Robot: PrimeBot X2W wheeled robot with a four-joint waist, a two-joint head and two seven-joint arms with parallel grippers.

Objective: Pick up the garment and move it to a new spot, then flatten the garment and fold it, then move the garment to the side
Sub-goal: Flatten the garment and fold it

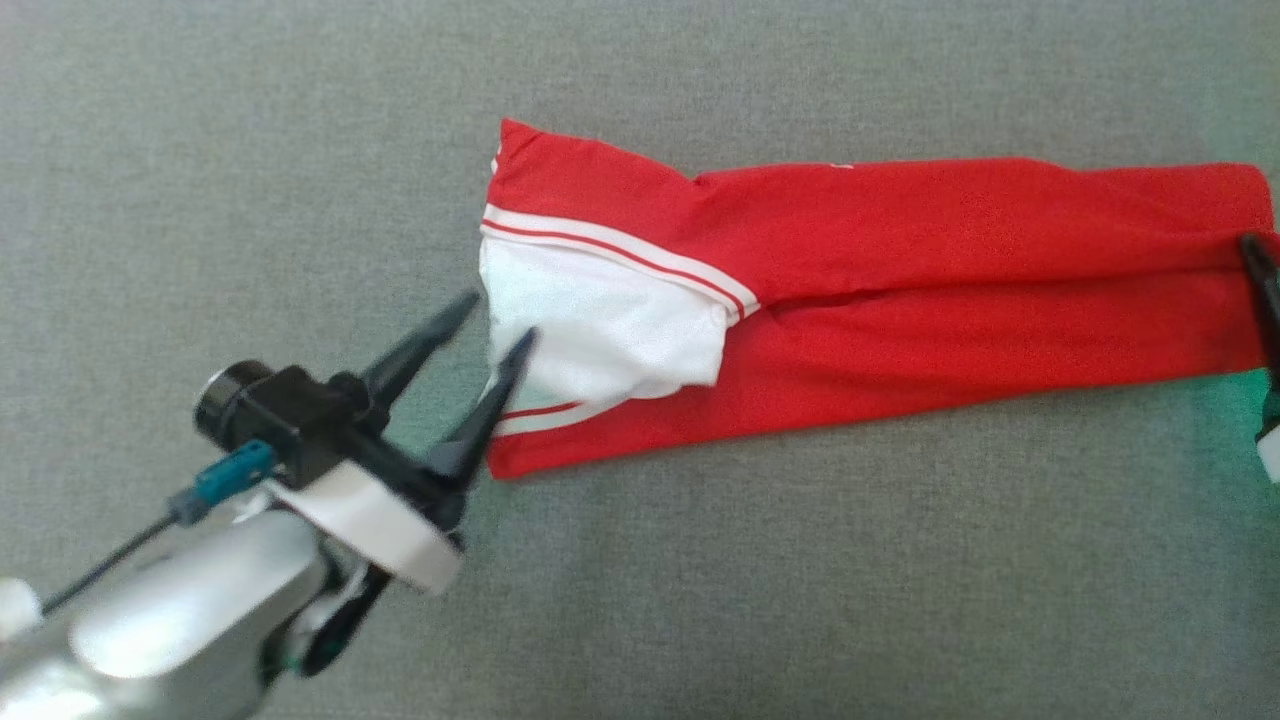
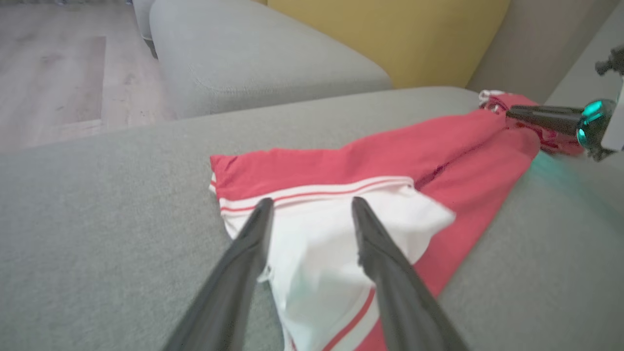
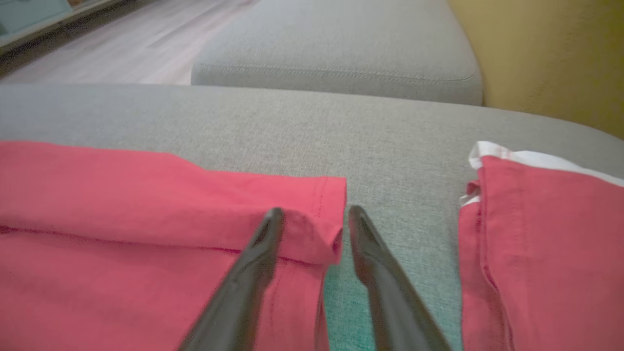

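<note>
The garment (image 1: 900, 290) is red with white stripes and lies as a long folded strip across the grey cushion (image 1: 300, 150). A white inner panel (image 1: 590, 320) shows at its left end. My left gripper (image 1: 499, 316) stands open at that left end, and in the left wrist view its fingertips (image 2: 312, 202) straddle the white panel (image 2: 317, 253). My right gripper (image 3: 316, 210) is open at the garment's right hem (image 3: 326, 234), with the hem corner between its fingers. One of its dark fingers (image 1: 1258, 270) shows at the head view's right edge.
More red cloth with white trim (image 3: 536, 243) lies to the right of the hem across a strip of bare cushion. A second grey cushion (image 3: 341, 48), a yellow wall (image 3: 551, 58) and wooden floor (image 2: 48, 73) lie beyond.
</note>
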